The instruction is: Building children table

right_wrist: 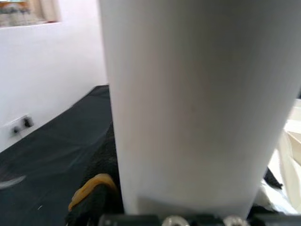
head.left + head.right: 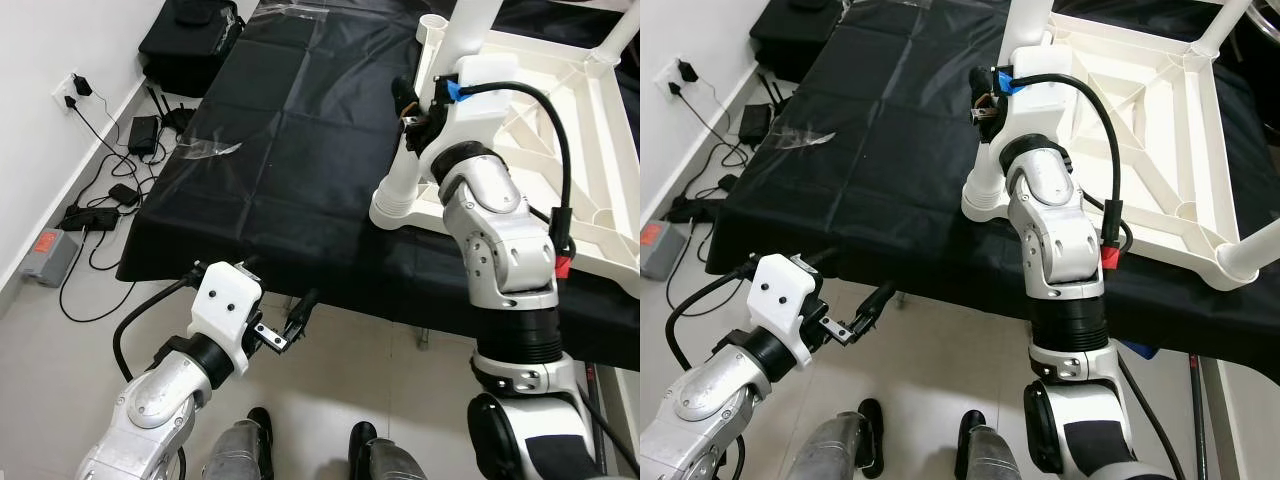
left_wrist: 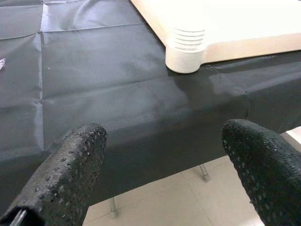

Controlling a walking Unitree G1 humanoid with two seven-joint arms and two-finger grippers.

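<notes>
– Head views?
– Black-covered bench [image 2: 300, 170], tiled floor [image 2: 60, 380], white wall; one upturned white table [image 2: 1140, 130] on the bench, one leg [image 2: 420, 150] gripped by the right claw [image 2: 412, 112].
– Wrists?
– Left claw [image 3: 160, 155] open at the bench edge; right view: the leg close up.

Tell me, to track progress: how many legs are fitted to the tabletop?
3: near-left leg in the right gripper, far-right leg, near-right leg. A fourth may be hidden.

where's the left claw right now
The left claw hangs open, low on the robot's left, just off the near edge of the black-covered table, apart from the white leg socket.
</notes>
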